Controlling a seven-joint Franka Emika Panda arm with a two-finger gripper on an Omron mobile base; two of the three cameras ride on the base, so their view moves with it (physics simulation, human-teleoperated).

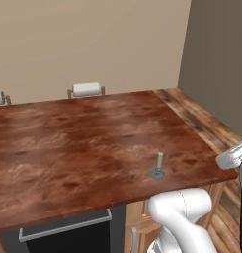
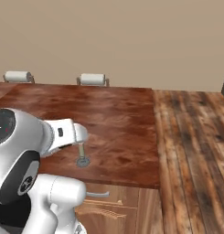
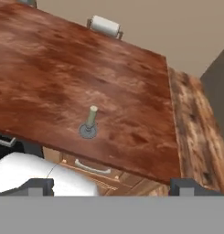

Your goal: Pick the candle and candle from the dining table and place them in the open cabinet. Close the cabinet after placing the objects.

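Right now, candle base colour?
Grey round base under the beige candle; clearest in hand view.

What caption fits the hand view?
Open fingers short of the beige candle, upright on the dining table near its front edge.

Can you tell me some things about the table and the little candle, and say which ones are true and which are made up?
1. The beige candle stands upright on its grey round base. True.
2. The candle sits in the middle of the far side of the dining table, by the chairs. False: it stands near the table's front edge, close to the robot.
3. The gripper is squeezing the candle. False: its fingers are wide open and away from the candle, holding nothing.
4. Two white chair backs show behind the table's far edge. True.
5. The candle has tipped over on the floor. False: it is on the tabletop, upright.
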